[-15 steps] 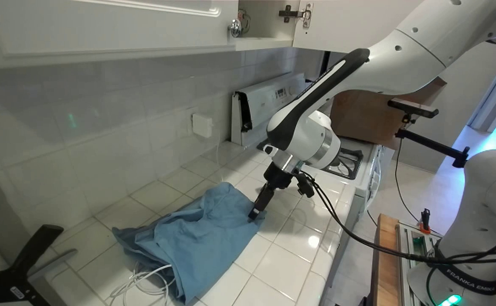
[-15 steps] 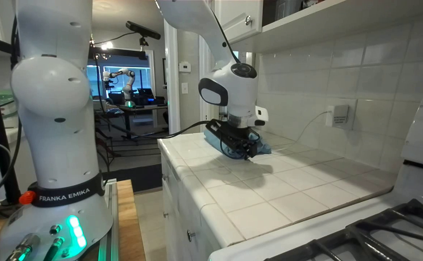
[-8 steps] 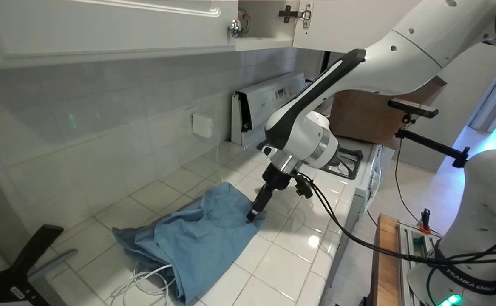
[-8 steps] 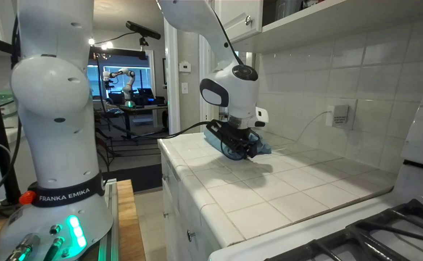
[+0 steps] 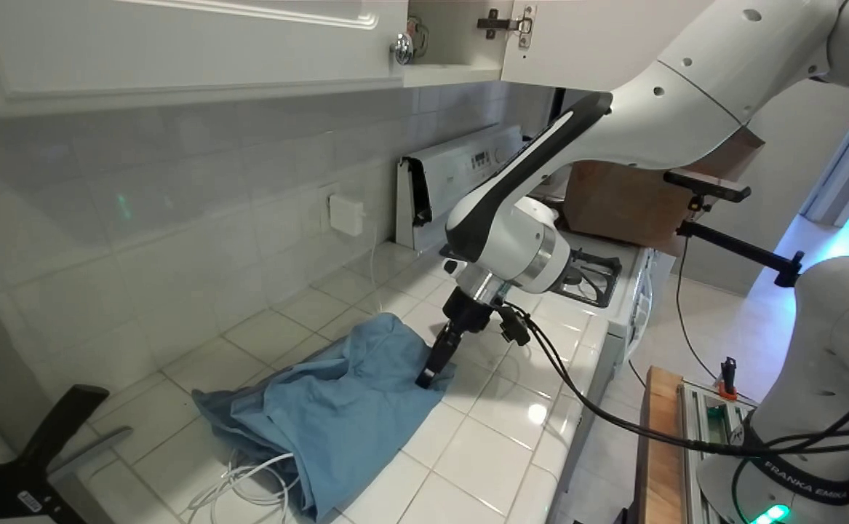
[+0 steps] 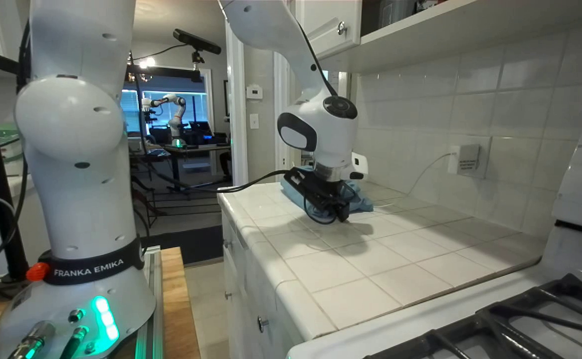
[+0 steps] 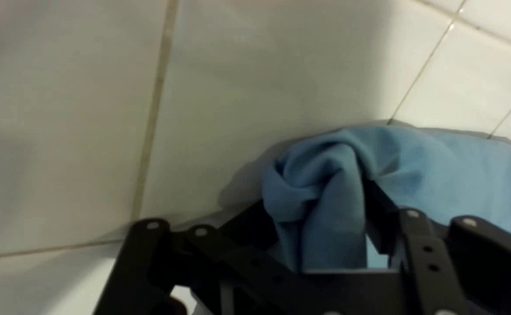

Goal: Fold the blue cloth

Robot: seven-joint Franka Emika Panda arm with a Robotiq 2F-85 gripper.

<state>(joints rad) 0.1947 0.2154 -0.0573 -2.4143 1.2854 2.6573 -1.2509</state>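
Gripper (image 7: 317,214) looks clamped on bunched fold of blue cloth (image 5: 340,400), contact partly hidden.
Rest of it spreads beside gripper on tiled counter (image 5: 486,447); white cord (image 5: 232,477) lies well apart from gripper.

I am holding my gripper (image 5: 426,378) slantwise against the blue cloth (image 5: 344,407), which is lying rumpled on the tiled counter (image 5: 486,429).

White stove (image 6: 445,311) (black grate (image 6: 500,329)); looped white cable (image 5: 233,479); white cupboard (image 5: 177,54)
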